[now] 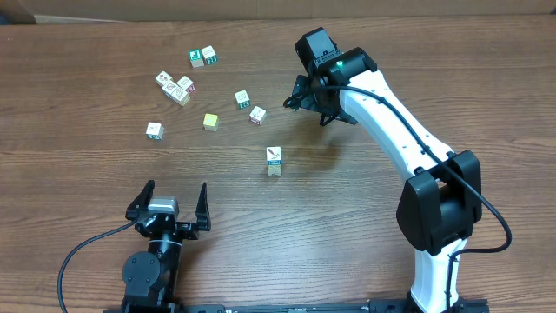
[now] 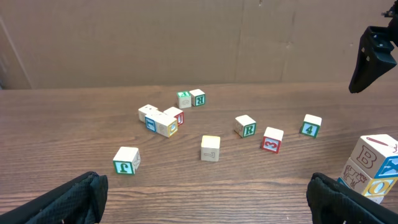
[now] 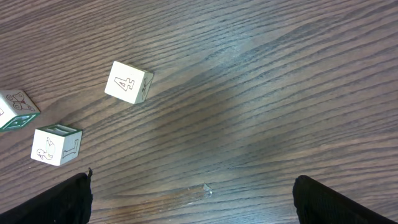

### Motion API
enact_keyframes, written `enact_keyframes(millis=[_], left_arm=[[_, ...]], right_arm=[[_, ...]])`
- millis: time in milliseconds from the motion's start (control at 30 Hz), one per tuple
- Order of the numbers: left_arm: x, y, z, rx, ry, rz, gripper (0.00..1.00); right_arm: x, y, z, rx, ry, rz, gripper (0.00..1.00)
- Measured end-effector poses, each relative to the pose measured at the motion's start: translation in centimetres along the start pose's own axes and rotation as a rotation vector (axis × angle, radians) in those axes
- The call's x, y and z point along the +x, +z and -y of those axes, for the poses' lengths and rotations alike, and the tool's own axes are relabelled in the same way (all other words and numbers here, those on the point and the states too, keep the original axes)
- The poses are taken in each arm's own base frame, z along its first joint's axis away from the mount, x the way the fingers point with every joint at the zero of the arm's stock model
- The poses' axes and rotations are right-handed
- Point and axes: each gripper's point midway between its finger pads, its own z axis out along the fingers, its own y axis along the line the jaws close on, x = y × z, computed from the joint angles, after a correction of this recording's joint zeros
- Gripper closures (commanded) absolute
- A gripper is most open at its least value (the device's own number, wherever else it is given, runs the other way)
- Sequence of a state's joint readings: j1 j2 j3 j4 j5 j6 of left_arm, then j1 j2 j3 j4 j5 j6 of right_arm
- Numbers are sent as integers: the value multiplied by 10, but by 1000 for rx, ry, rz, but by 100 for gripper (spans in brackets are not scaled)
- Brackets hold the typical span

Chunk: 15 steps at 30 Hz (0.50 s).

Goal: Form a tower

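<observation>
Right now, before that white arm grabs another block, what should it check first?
1. Tower standing upright, alone: ok.
2. Right jaws open and empty: ok.
3. Left jaws open, empty, apart from the tower: ok.
4. Cube marked 4 free of neighbours: ok.
5. Right jaws lined up over a cube: not ok, only bare table between them.
6. Tower's cubes squarely aligned: cannot tell.

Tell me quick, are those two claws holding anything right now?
Left gripper: open, holding nothing.
Right gripper: open wide, holding nothing.
</observation>
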<state>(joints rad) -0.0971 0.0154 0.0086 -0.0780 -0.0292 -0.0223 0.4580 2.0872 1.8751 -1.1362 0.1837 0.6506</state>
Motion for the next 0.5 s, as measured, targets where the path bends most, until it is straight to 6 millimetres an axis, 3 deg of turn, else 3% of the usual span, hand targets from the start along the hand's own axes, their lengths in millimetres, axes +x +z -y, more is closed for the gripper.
enact_keyframes(millis=[500], left_arm=[[0,0,0,0,0,0,1]], right_arm=[[0,0,0,0,0,-1,0]])
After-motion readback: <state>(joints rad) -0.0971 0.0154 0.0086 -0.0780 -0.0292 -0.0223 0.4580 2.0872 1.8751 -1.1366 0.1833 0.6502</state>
